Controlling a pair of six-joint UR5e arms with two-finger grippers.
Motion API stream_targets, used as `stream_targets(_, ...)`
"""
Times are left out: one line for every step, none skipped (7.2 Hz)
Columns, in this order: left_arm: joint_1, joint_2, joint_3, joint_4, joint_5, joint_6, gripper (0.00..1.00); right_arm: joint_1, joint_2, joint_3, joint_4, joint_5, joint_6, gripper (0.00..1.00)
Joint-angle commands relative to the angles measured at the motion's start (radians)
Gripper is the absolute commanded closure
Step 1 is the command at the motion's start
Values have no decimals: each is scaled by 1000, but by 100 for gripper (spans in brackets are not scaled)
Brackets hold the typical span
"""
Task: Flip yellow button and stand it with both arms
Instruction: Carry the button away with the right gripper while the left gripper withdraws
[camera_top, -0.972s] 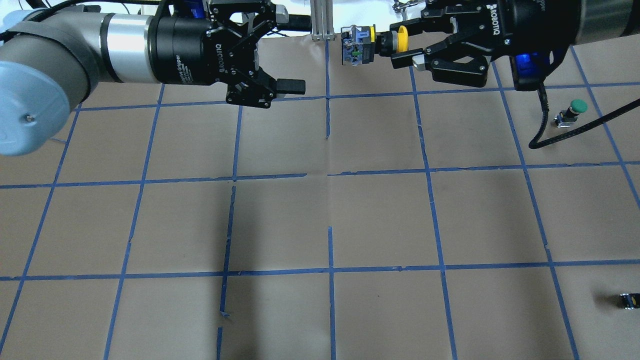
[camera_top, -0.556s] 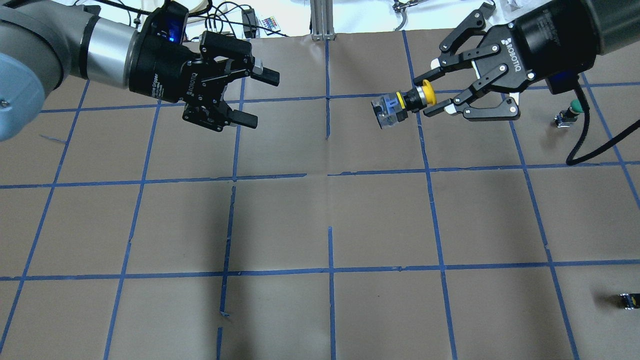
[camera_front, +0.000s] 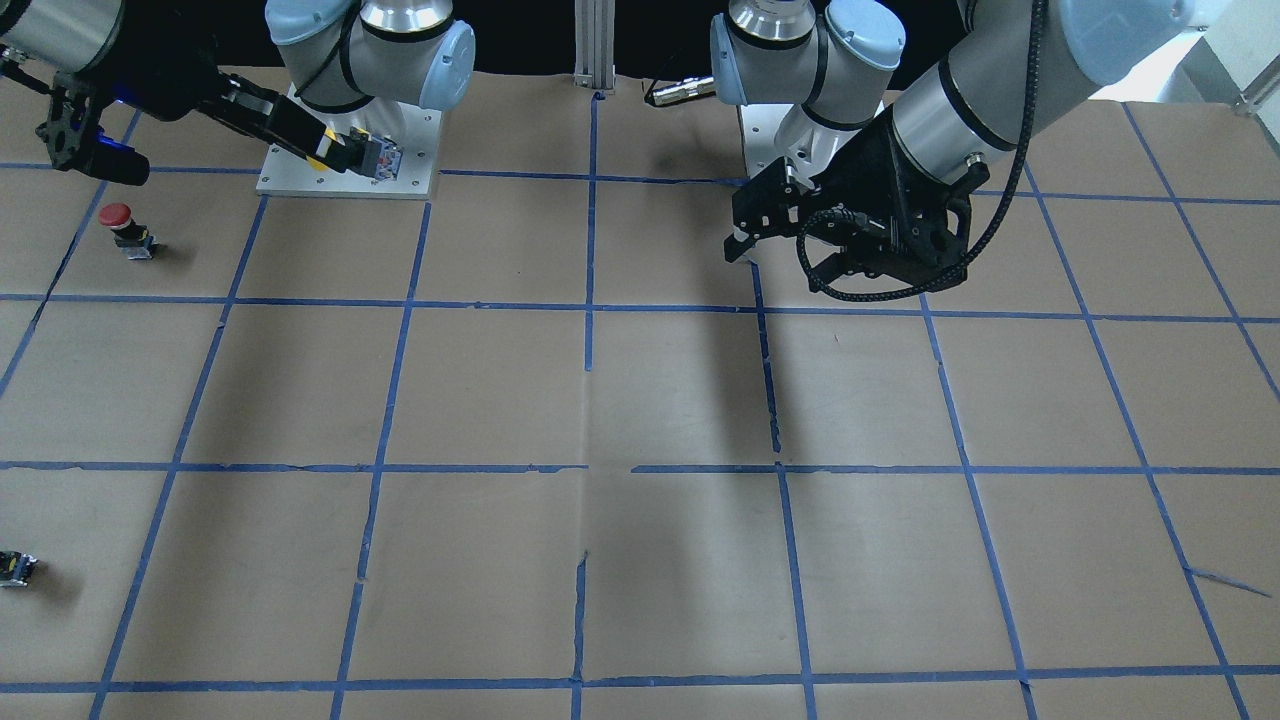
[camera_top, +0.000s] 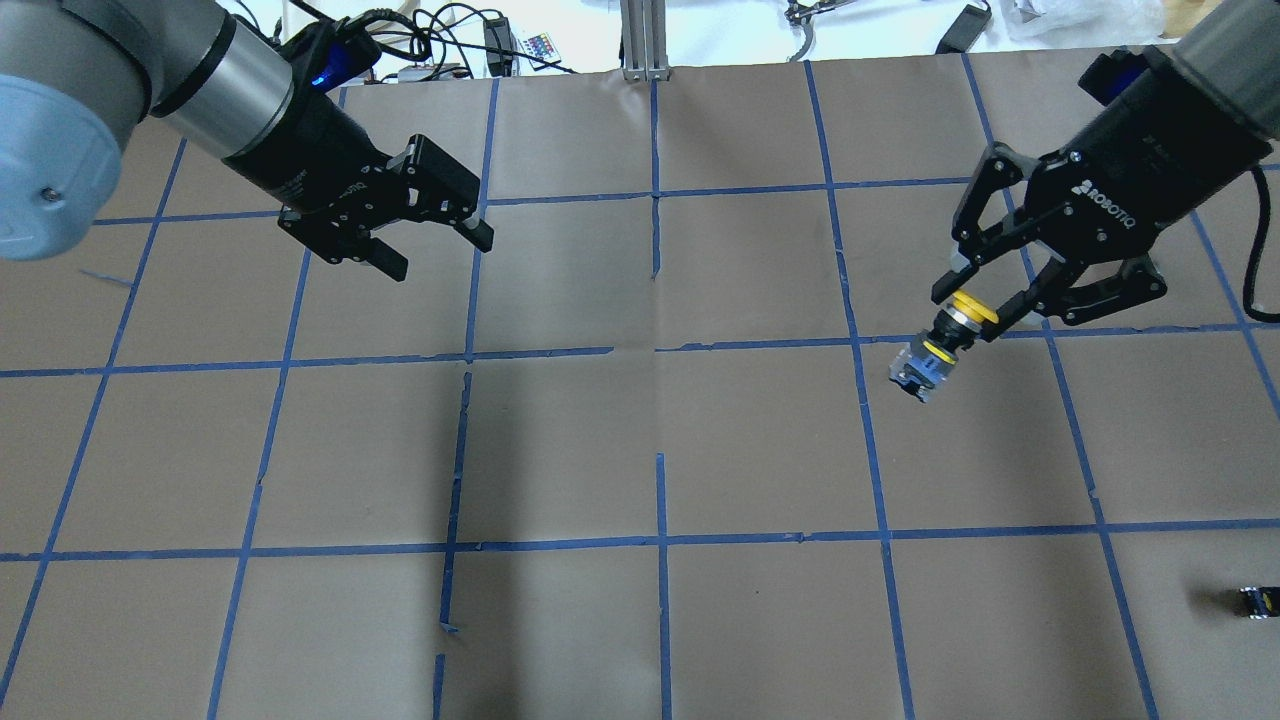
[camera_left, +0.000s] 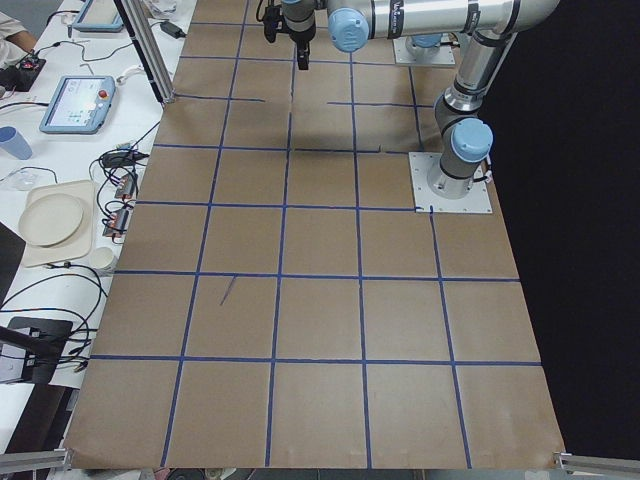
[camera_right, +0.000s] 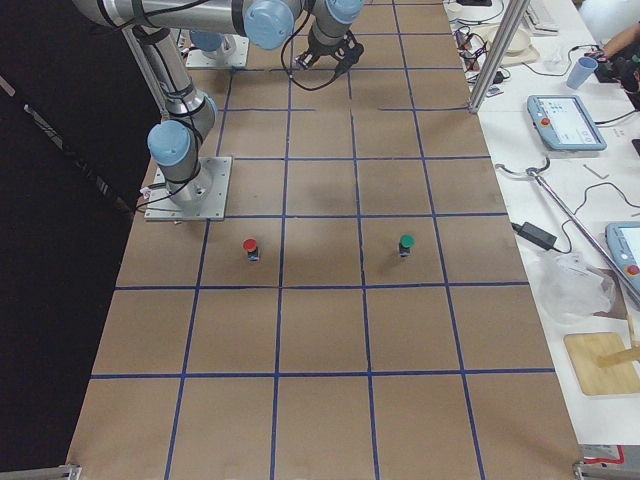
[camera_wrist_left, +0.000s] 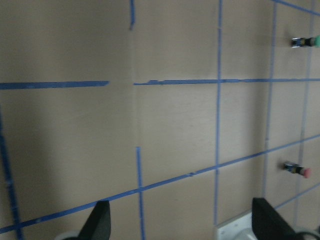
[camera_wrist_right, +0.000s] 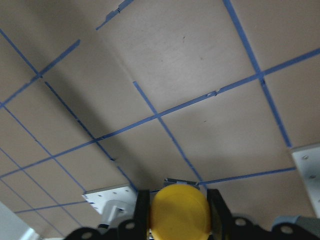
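The yellow button (camera_top: 925, 362) hangs in the air, held by its yellow cap, with its black body and blocky base pointing down and left. My right gripper (camera_top: 972, 305) is shut on the cap, right of the table's middle. The button also shows in the front view (camera_front: 370, 158) and its cap in the right wrist view (camera_wrist_right: 180, 210), between the fingers. My left gripper (camera_top: 440, 255) is open and empty above the left half, far from the button. Its fingertips (camera_wrist_left: 100, 220) show spread apart in the left wrist view.
A red-capped button (camera_front: 120, 225) and a green-capped button (camera_right: 405, 243) stand on the table on the right arm's side. A small dark block (camera_top: 1258, 600) lies near the right front edge. Brown paper with a blue tape grid covers the table (camera_top: 660, 440).
My right gripper has carried the yellow button from the far middle toward the near right and tilted its base downward. My left gripper has drawn back to the left and stayed open.
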Motion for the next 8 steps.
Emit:
stream_targets(-62,-28,2,76,263,-2,1,-45,5,16,-87,-142,-432,87)
stream_targets(-99,-38,5,127,366,-3,1,-94,6,36,-128,-193,-642,87)
stream_targets(-113,-64,35,138,472,0,1,-137,11,86,-249,-222,-802,87)
stream_targets(-108,-86,101,105,476,6,1,-163,11,167,-397,-262,-977,87)
stream_targets(-101,-74,152,60,429,10,1,-209,10,231,-505,-262,-1191,87)
stream_targets(-72,-57,163,2,324,10,0,-275,11,270,-568,-246,-1391,87)
stream_targets(-50,-37,143,-3,311,12,1,-327,13,302,-666,-240,-1546,87)
stream_targets(-61,-19,135,-8,318,10,1,-356,14,339,-746,-232,-1710,87)
